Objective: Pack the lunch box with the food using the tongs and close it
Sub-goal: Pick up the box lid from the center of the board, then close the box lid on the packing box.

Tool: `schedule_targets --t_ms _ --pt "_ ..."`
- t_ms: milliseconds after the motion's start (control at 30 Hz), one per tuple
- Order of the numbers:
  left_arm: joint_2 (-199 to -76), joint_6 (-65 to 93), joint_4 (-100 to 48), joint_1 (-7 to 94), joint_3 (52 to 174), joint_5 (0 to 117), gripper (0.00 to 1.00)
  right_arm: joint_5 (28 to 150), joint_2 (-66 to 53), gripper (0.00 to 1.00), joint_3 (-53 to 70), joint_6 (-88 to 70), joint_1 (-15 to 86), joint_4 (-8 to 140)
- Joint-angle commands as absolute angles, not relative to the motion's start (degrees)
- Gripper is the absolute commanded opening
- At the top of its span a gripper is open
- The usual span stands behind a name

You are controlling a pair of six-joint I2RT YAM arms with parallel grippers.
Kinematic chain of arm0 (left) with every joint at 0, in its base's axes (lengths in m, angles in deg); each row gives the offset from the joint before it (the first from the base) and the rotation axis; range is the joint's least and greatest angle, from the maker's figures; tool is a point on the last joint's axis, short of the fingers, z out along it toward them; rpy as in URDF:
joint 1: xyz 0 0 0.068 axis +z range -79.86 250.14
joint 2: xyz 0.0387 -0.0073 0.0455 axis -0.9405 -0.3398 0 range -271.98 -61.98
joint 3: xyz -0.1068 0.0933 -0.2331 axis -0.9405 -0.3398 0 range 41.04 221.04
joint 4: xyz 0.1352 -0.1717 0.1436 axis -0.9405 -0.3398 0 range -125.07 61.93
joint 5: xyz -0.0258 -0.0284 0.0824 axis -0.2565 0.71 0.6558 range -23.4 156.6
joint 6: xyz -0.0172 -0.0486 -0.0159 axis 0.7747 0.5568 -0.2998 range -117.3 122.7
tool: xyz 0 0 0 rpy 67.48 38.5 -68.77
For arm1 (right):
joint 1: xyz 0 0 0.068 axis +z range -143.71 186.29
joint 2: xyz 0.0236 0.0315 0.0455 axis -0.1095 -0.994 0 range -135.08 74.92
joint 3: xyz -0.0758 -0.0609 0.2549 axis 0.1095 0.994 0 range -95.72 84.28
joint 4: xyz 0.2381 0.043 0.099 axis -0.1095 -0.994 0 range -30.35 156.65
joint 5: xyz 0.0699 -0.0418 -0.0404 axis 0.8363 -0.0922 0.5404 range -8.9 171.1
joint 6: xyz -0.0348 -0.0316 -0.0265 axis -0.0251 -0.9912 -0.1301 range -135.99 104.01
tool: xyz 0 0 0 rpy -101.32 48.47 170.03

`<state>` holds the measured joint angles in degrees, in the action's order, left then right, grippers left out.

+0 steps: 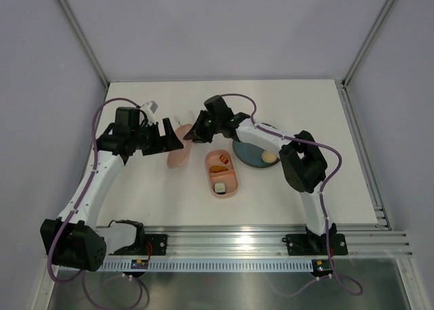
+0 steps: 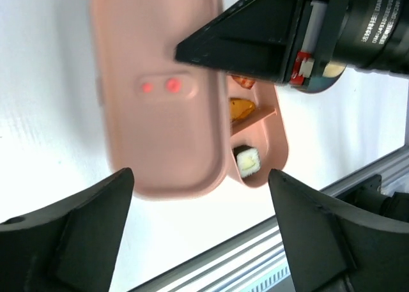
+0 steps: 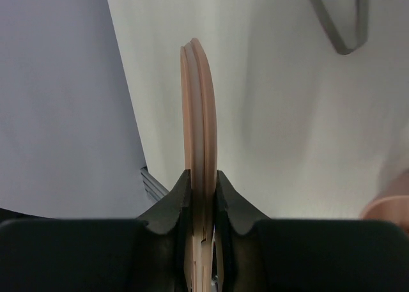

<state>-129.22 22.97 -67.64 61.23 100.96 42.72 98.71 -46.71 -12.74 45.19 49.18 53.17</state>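
Now | right jaws clenched on lid (image 3: 198,113) edge | left jaws released | lid partly hides lunch box (image 2: 279,153) | plate (image 1: 248,154) beside

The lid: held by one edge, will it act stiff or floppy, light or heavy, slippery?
Probably stiff: the lid stands straight out from the right gripper, pinched at one edge, without sagging. Likely light: it looks thin. Perhaps slippery: its surface looks smooth, so it might pivot in that narrow pinch.
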Motion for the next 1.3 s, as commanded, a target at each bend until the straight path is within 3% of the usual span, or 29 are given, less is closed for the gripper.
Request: schedule_targets --t_ms 0,133,367,567,800,933,1267 --pt "-125.53 19.23 -71.4 61.09 104.58 44.79 0.92 102.71 -37.77 0.0 -8.03 39.21 45.23 59.69" --pt "-123.59 23.68 -68.43 63.18 103.88 45.96 0.92 109.48 -31.36 0.0 -0.82 32.18 42.5 63.65" --pt "-123.24 34.42 -51.47 66.18 96.24 29.99 0.89 120.99 -18.17 0.0 14.82 30.15 39.34 75.33" --pt "-126.14 44.44 -32.4 66.27 89.39 15.38 0.9 126.01 -14.3 0.0 19.06 31.29 39.25 81.59" --pt "-125.96 49.89 -20.79 66.18 85.52 9.57 0.9 129.0 -14.73 0.0 19.76 33.4 39.33 86.24" --pt "-125.7 52.71 -16.83 66.01 83.75 8.77 0.84 129.35 -15.52 0.0 19.85 34.63 39.33 87.65" --pt "-125.09 56.84 -10.5 65.83 82.17 7.11 0.6 129.18 -17.19 0.0 20.2 36.56 39.33 89.67"
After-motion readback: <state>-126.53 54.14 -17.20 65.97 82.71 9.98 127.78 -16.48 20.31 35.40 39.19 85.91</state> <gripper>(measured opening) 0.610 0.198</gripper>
